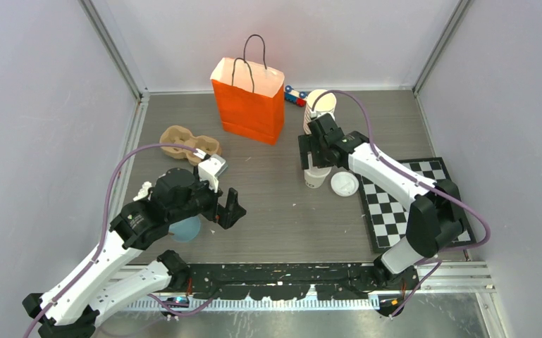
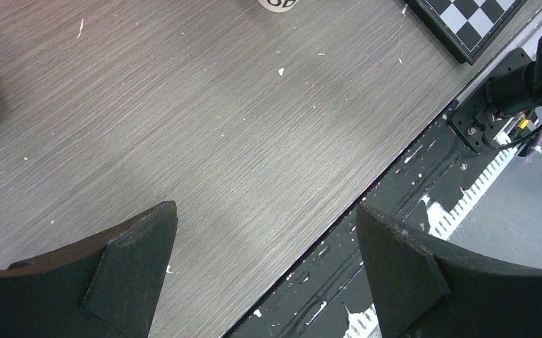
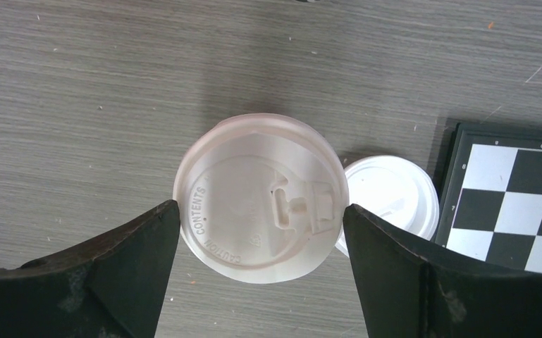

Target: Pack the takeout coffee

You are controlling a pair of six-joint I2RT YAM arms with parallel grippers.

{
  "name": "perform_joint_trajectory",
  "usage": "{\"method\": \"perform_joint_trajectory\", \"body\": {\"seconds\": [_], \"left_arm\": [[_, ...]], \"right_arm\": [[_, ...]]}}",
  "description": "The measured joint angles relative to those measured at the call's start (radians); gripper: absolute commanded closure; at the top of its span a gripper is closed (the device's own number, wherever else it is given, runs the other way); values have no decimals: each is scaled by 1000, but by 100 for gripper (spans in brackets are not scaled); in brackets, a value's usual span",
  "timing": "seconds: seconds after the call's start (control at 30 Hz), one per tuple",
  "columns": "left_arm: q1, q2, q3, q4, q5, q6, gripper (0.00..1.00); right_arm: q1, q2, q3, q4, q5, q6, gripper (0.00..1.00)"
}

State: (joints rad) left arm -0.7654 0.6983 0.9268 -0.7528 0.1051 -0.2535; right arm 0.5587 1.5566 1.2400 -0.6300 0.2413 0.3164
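Note:
A takeout coffee cup with its white plastic lid stands upright on the table right of centre. My right gripper hangs straight over it, open, one finger at each side of the lid's rim and nothing clamped. A second white lid lies flat on the table just right of the cup. The orange paper bag stands open at the back centre. My left gripper hovers open and empty over bare table near the front edge.
A brown cardboard cup carrier lies back left. A tall stack of lidless cups and a small toy stand right of the bag. A chessboard covers the right side. A blue cup sits under my left arm.

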Motion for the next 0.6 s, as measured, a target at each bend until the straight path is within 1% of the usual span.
{"method": "perform_joint_trajectory", "body": {"seconds": [0.23, 0.37, 0.5, 0.57, 0.6], "left_arm": [[0, 6, -1, 0, 0, 10, 0], [0, 10, -2, 0, 0, 27, 0], [0, 18, -2, 0, 0, 53, 0], [0, 28, -2, 0, 0, 66, 0], [0, 35, -2, -1, -4, 76, 0]], "right_arm": [[0, -3, 66, -82, -9, 8, 7], [-4, -26, 134, -124, -28, 16, 9], [-19, -61, 223, -157, -31, 32, 20], [-34, -70, 281, -155, 3, 39, 29], [-44, -72, 306, -148, 21, 43, 35]]}}
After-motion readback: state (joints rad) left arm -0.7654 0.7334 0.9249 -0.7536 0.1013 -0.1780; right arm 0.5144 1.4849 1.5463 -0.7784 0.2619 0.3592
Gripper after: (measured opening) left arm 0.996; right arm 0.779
